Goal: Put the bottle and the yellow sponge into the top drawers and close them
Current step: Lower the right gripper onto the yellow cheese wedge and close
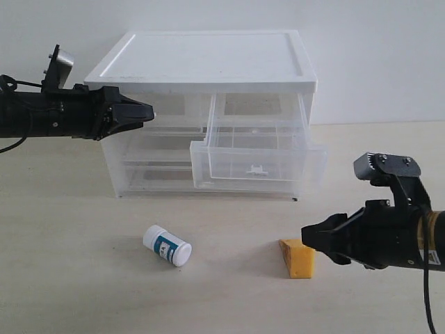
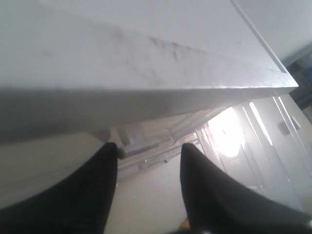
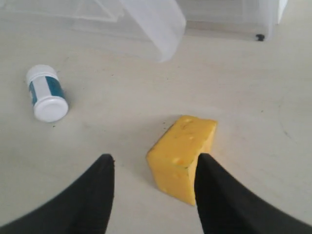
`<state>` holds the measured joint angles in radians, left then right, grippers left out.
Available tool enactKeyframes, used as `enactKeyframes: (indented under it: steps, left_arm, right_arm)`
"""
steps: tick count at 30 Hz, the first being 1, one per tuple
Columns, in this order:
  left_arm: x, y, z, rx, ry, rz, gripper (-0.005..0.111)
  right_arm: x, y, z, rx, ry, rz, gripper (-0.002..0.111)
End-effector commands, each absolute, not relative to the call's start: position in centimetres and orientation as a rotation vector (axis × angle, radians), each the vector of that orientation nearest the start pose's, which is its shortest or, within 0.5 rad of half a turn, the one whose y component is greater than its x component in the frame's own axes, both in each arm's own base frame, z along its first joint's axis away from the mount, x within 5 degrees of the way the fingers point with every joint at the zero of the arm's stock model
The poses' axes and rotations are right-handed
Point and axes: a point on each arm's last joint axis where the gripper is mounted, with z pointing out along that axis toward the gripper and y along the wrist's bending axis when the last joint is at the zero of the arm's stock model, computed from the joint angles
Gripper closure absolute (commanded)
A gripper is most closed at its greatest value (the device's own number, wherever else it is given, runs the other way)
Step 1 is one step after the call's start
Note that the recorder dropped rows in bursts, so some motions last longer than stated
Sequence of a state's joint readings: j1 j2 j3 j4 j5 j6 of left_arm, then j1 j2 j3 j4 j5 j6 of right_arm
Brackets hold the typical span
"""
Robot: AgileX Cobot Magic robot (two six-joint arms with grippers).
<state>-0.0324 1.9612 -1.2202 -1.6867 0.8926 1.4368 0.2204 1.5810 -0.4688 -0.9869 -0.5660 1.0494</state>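
Our right fingers (image 3: 97,195) stand spread and empty low over the counter (image 1: 83,278). The sponge (image 1: 299,258) lies just ahead of them, nearer one finger than centred, its long axis roughly along our reach, while the bottle (image 1: 167,245) lies on its side further left, apart from both arms. The right top drawer (image 1: 313,167) is pulled out and empty, while our left fingers (image 2: 73,195), also spread and holding nothing, hover at the handle (image 2: 141,146) of the left top drawer (image 1: 181,104), which looks shut.
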Motion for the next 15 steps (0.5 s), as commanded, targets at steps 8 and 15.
enactKeyframes:
  steps: [8,15]
  left_arm:
    - [41.0,-8.1,21.2,0.203,2.012,-1.101,0.066]
    - [41.0,-8.1,21.2,0.203,2.012,-1.101,0.066]
  right_arm:
    - [24.5,9.6,13.4,-0.374,2.215,0.685,0.061]
    - [24.9,9.8,12.0,-0.329,2.214,0.729,0.051]
